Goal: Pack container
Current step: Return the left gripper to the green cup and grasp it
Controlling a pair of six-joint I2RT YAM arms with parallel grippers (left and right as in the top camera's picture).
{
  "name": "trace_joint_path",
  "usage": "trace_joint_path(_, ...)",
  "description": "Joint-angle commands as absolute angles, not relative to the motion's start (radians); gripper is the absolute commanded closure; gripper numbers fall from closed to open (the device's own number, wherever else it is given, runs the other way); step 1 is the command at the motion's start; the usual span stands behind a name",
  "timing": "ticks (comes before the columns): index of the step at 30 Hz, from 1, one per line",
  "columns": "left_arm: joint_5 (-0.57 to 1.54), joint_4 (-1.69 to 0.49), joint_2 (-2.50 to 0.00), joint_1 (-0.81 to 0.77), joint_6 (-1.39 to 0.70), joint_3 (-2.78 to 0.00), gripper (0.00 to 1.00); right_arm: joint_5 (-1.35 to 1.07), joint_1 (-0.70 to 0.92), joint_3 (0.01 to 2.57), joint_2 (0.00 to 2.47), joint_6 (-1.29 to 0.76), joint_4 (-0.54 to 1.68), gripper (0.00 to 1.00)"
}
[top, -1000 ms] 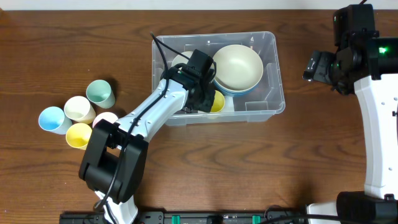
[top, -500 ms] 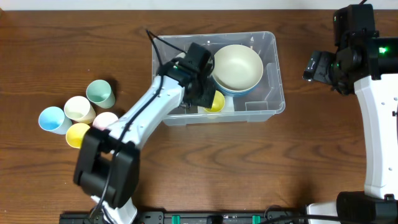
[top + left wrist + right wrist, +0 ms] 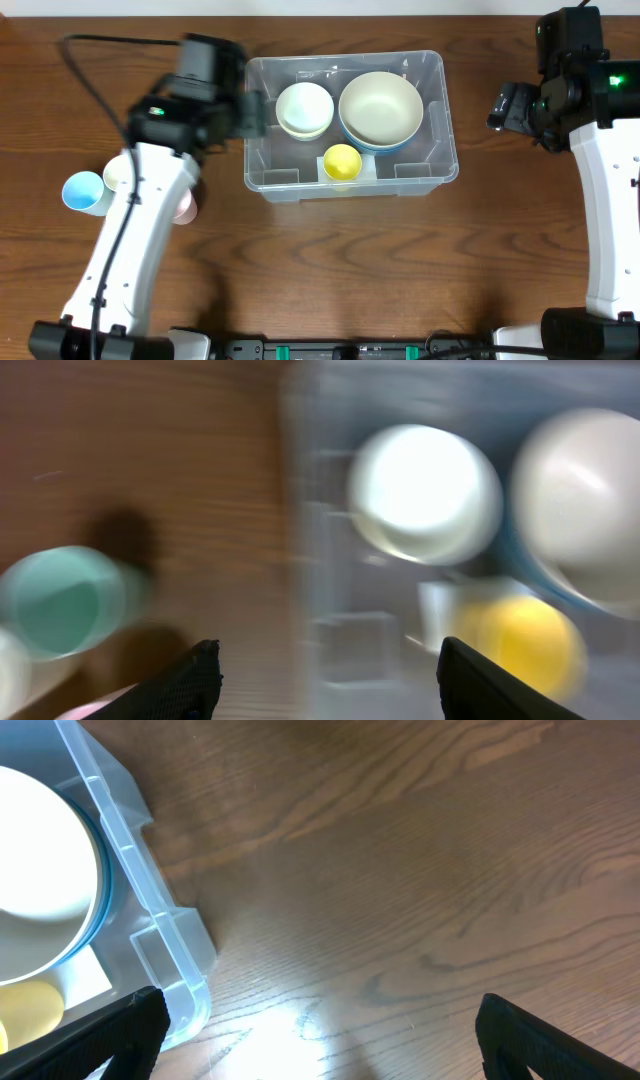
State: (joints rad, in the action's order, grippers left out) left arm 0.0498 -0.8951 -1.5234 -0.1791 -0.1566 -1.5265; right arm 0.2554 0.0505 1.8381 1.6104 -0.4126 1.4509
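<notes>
Found left fingers [image 3: 195,685] open, empty, at 9 o'clock of container [image 3: 445,100]; right fingers [image 3: 130,1032] open, empty, at 3 o'clock.

The left wrist view is smeared throughout. The container [image 3: 345,645], the small bowl [image 3: 425,490], the large bowl [image 3: 580,510] and the yellow cup [image 3: 525,645] show as soft blobs without clean edges. The green cup [image 3: 60,600] on the counter [image 3: 150,450] is no sharper. Of the left claw [image 3: 328,670], only two dark tips show at the bottom edge. From overhead, the left arm [image 3: 140,230] covers most of the cream cup [image 3: 113,172] and the pink cup [image 3: 186,207]. In the right wrist view, the left edge cuts off the container and the large bowl.
</notes>
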Motion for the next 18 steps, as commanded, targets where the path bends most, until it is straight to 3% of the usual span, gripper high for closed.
trace_joint_path(1, 0.006, -0.881, -1.561, -0.062, -0.156, -1.529, 0.30, 0.269, 0.046, 1.842, 1.609, -0.410, 1.452, 0.01)
trace_joint_path(9, 0.007, -0.819, -1.733, 0.106, -0.154, -1.528, 0.30, 0.269, 0.046, 1.842, 1.609, -0.410, 1.452, 0.01)
trace_joint_path(18, 0.006, -0.811, -1.958, 0.130, -0.115, -1.528, 0.30, 0.269, 0.046, 1.842, 1.609, -0.410, 1.452, 0.01)
